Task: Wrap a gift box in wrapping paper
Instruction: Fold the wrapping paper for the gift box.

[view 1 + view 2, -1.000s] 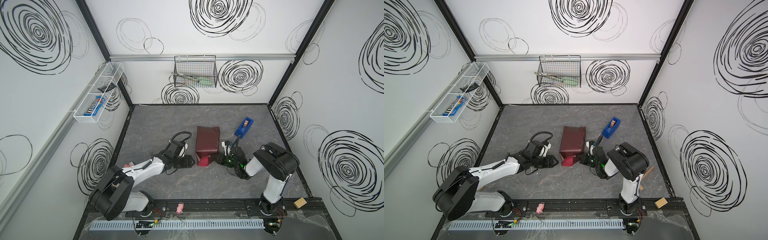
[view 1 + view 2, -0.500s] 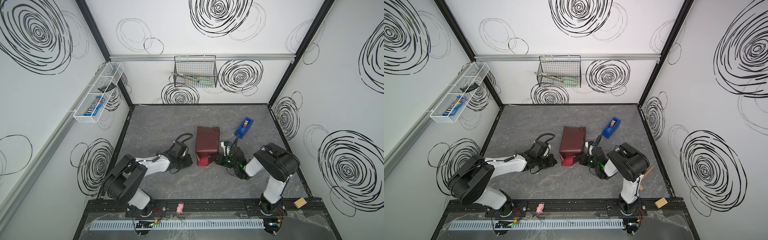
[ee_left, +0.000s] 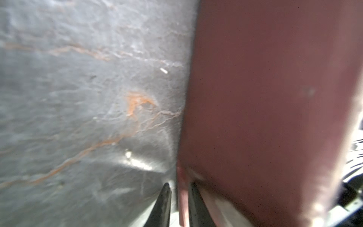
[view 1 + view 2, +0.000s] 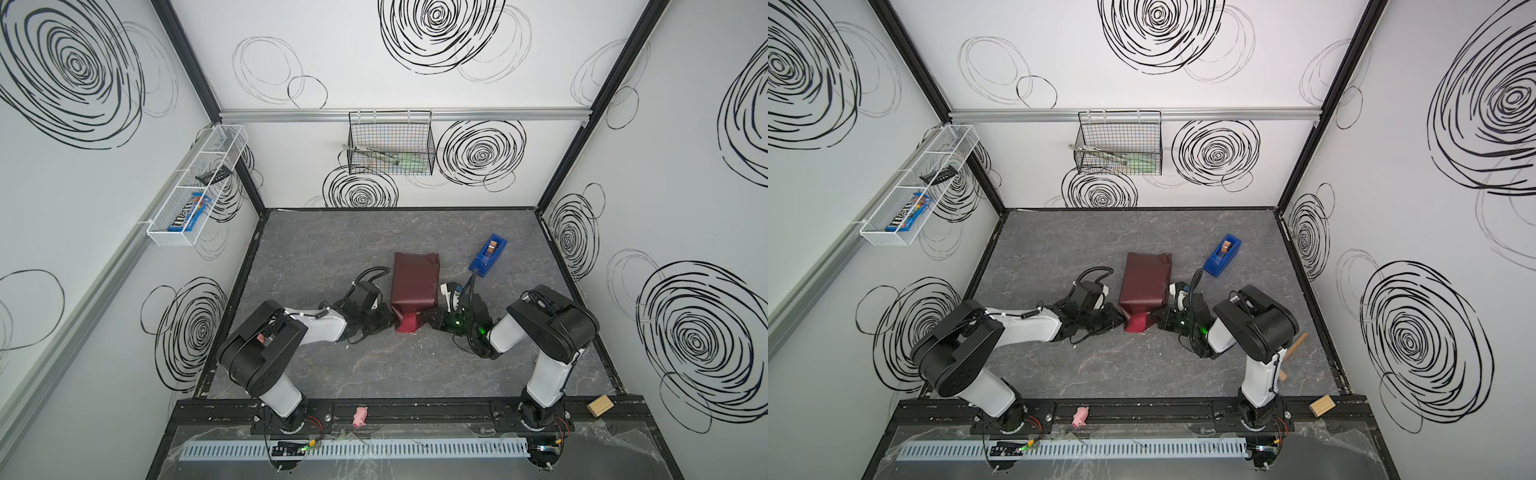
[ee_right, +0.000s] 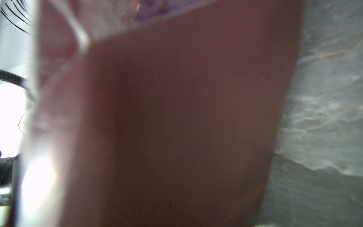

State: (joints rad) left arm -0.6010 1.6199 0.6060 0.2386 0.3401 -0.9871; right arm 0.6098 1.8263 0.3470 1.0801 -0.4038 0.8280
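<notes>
Wrapping paper (image 4: 415, 282) is at its near-left corner between the left gripper's open fingers, not pinched yet; the right gripper (image 4: 435, 322) is pressed together. Thin paper could be torn by overpulling.

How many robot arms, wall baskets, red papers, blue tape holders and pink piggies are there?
robot arms: 2
wall baskets: 2
wrapping paper: 1
tape dispenser: 1
pig toy: 1
Total: 7
</notes>
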